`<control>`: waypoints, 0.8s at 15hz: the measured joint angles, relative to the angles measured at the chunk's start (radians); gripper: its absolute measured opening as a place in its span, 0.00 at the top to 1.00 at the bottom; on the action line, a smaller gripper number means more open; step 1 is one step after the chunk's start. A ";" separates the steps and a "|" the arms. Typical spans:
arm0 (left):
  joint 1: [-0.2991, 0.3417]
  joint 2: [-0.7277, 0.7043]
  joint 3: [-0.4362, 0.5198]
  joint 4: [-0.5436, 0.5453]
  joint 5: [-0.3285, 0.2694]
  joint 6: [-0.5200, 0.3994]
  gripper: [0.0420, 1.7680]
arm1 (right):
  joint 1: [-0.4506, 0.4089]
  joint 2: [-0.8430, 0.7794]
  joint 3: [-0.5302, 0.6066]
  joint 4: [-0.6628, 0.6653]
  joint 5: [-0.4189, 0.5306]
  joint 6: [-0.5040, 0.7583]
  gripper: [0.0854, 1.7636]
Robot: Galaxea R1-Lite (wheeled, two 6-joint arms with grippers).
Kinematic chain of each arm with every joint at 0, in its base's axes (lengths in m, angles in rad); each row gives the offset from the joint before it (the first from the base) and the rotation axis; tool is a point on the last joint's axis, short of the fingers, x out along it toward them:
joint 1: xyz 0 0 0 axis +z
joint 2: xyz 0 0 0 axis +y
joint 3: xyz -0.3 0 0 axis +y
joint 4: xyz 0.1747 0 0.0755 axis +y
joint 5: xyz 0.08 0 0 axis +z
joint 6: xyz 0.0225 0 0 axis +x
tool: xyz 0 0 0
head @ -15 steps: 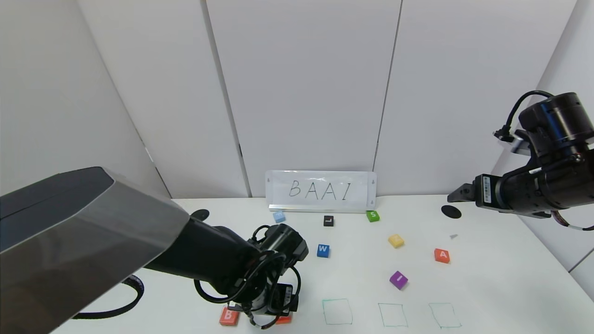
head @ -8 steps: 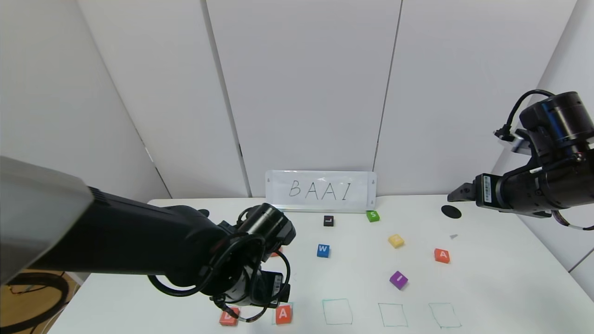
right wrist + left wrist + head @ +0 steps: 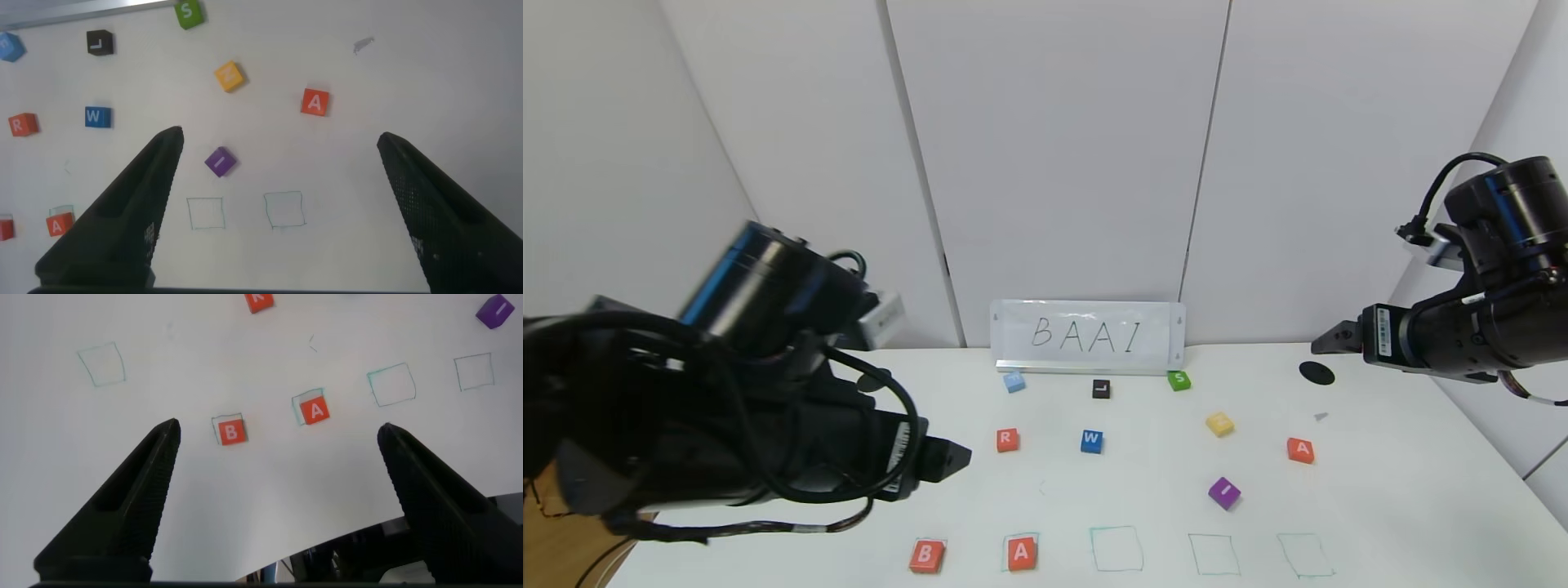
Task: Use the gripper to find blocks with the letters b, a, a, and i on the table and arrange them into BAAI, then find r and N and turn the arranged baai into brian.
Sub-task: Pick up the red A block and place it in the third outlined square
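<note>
Left gripper (image 3: 952, 459) open, empty, hovering left above table (image 3: 1380, 506). B (image 3: 927, 555) and A (image 3: 1021, 553) sit in near-left squares, spelling left to right. Second A (image 3: 1300, 450) and I (image 3: 1223, 492) lie right, likely why right gripper (image 3: 278, 147) hangs open there

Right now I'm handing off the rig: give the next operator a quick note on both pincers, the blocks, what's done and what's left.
Left pincer: open, empty, raised over the near left of the table.
Right pincer: open, empty, parked high at far right.
Done: B and first A sit in the two leftmost squares of the near row.
Left: second A and I still loose at right; four squares empty. R waits mid-table. No N block readable.
</note>
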 joint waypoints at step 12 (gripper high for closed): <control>0.361 -0.158 0.027 -0.146 -0.502 0.230 0.03 | 0.011 0.038 0.008 -0.003 -0.037 0.007 0.03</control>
